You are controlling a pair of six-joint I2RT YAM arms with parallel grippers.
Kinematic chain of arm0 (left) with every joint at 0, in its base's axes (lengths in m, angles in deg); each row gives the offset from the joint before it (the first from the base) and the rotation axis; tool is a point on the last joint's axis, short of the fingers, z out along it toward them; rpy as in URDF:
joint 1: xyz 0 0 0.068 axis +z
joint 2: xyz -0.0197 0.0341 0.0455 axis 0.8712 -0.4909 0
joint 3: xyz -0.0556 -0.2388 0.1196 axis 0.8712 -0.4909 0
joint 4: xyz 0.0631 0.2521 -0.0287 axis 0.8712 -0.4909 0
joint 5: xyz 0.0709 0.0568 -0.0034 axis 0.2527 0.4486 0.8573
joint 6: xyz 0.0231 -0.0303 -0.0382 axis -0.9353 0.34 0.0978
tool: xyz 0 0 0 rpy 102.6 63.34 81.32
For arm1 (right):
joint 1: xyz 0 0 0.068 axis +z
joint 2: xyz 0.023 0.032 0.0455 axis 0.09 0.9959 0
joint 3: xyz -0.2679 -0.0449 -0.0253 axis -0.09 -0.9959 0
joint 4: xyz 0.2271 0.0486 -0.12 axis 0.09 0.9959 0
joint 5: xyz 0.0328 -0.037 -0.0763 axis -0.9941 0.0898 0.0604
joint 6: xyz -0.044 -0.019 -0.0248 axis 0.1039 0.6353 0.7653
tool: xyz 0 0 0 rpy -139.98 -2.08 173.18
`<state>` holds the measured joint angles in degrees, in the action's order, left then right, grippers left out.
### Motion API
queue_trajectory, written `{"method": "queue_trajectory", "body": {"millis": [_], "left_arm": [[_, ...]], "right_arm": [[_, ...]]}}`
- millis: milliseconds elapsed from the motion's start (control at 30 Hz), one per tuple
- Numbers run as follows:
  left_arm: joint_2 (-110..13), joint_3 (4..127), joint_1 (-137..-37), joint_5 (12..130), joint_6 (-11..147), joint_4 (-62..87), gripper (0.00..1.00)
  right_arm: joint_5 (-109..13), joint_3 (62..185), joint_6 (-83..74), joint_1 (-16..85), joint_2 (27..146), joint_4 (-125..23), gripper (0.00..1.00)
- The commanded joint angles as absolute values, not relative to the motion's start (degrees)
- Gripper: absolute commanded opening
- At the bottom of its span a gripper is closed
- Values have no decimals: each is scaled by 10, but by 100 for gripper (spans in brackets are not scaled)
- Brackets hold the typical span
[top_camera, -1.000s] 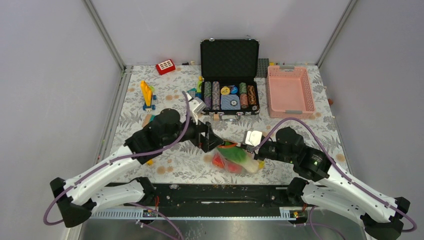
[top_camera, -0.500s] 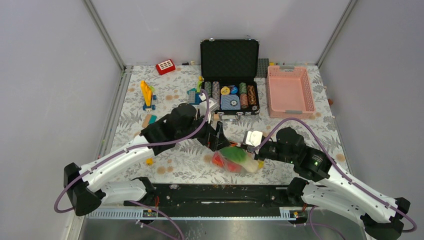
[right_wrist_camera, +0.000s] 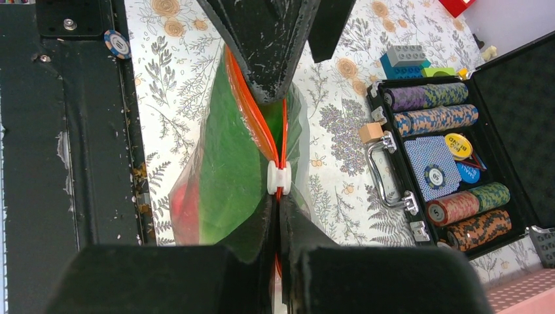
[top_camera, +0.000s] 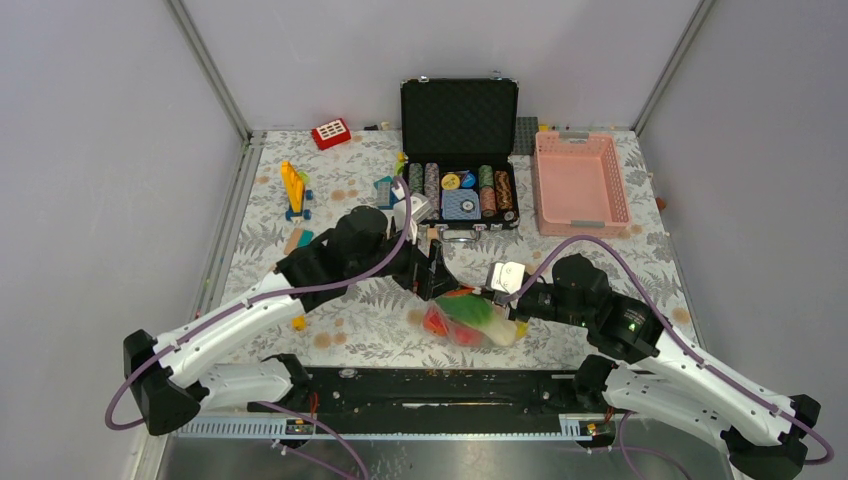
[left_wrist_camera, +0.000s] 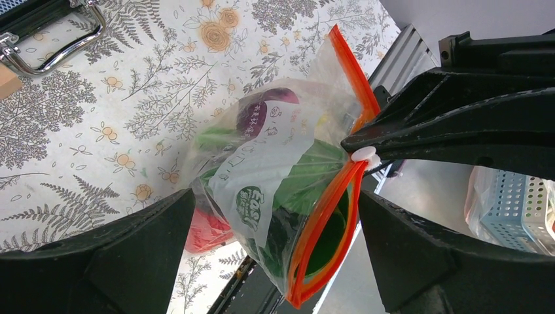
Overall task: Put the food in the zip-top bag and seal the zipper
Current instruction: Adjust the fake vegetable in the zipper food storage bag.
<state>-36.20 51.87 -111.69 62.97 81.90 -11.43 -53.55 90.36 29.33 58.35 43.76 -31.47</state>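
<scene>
change: left gripper [top_camera: 432, 280] moved in to zip-top bag [left_wrist_camera: 262, 176] mouth, jaws spread wide.
right gripper [right_wrist_camera: 279, 208]: clamped on zipper [left_wrist_camera: 325, 212] beside white slider [left_wrist_camera: 365, 155].
bag: lies between both grippers, food [left_wrist_camera: 269, 108] inside, mouth part-open; sealing next.

The zip-top bag [left_wrist_camera: 262, 157] is clear, glossy, wrinkled plastic film; its zipper [left_wrist_camera: 355, 72] is smooth orange-red plastic. Beyond the bag, the case handle [right_wrist_camera: 376, 171] is shiny metal.
</scene>
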Motion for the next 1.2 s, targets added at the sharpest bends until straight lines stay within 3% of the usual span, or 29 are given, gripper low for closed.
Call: {"method": "queue_trajectory", "body": {"millis": [0, 467, 600, 700, 867, 1033, 1167], "left_arm": [[-354, 522, -1113, 626, 828, -80, 98], [-361, 491, -1113, 637, 800, -121, 90], [-370, 496, -1113, 685, 805, -140, 76], [-376, 496, -1113, 658, 804, -130, 67], [-388, 490, -1114, 616, 798, -123, 61], [-391, 493, -1114, 592, 799, -116, 42], [-378, 508, -1114, 590, 789, -115, 40]], "right_arm": [[-550, 920, 296, 584, 433, -367, 0], [-538, 915, 284, 584, 420, -385, 0], [-553, 912, 285, 584, 414, -385, 0], [-552, 911, 283, 584, 414, -388, 0], [-542, 908, 274, 584, 417, -401, 0], [-540, 911, 266, 584, 436, -401, 0], [-527, 918, 251, 584, 445, -394, 0]]}}
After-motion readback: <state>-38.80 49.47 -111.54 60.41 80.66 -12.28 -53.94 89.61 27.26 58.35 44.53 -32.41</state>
